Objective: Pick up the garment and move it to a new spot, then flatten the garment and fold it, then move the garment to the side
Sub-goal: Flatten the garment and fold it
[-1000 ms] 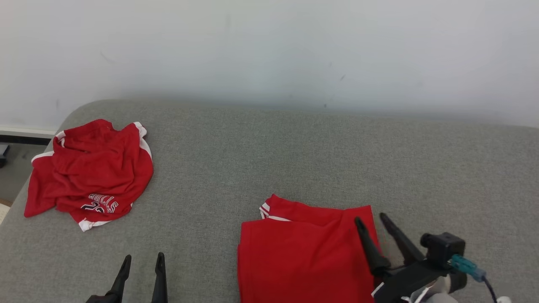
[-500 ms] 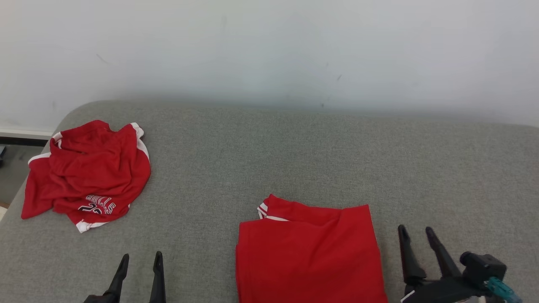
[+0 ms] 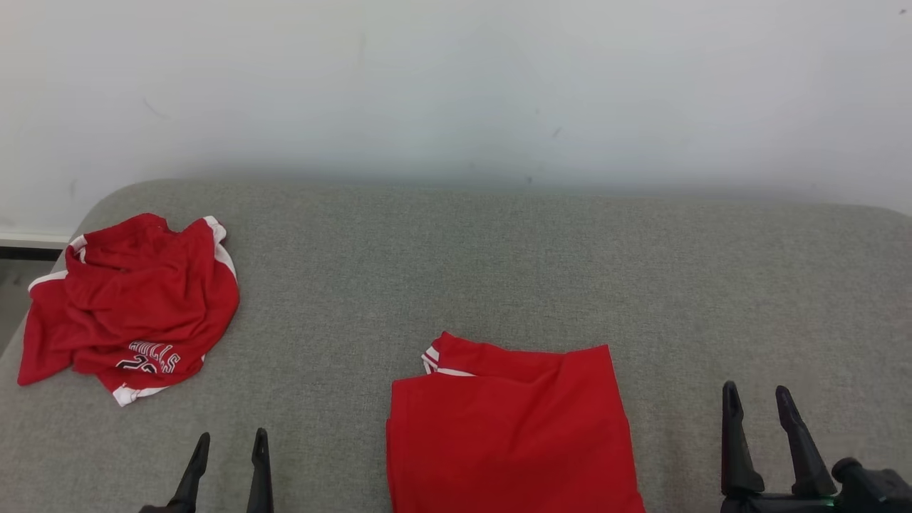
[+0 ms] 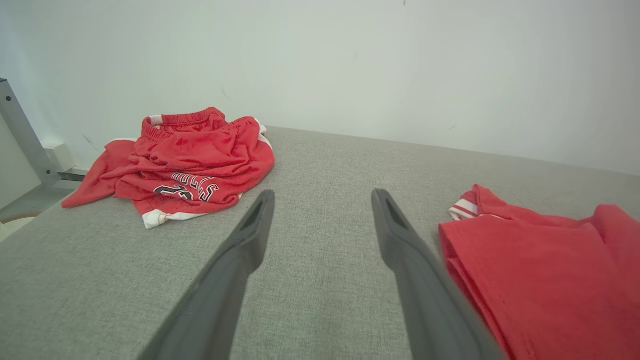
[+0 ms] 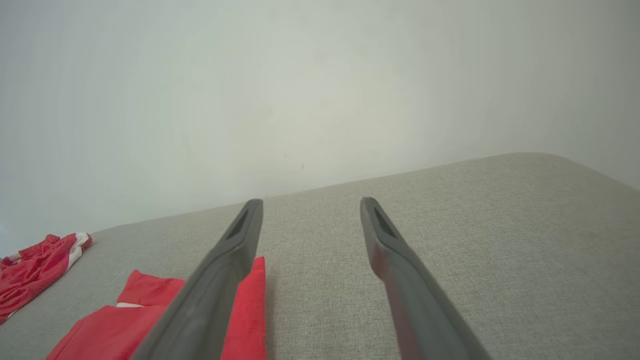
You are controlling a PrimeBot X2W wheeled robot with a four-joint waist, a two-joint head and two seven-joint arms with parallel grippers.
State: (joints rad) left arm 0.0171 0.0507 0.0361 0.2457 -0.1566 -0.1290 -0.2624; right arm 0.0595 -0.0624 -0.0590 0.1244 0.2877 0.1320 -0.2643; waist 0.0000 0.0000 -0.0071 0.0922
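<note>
A folded red garment (image 3: 509,427) with white trim lies flat on the grey cushioned surface (image 3: 499,263), near its front edge; it also shows as the folded red garment (image 4: 545,270) and the folded red garment (image 5: 125,320). My right gripper (image 3: 757,397) stands open to the right of it, apart from the cloth, with nothing between its fingers. My left gripper (image 3: 229,443) is open at the lower left, well clear of the fold. In the wrist views both pairs of fingers are spread over bare grey fabric.
A crumpled red jersey (image 3: 128,306) with white trim and dark lettering lies at the far left of the surface, near its rounded corner; the same jersey (image 4: 182,162) shows in the left wrist view. A pale wall (image 3: 456,85) rises behind. A metal frame (image 4: 25,135) stands beyond the left edge.
My right gripper has drawn off the folded garment's right edge, rightwards and down, and now stands beside it. The head camera has shifted slightly. The left gripper has stayed put.
</note>
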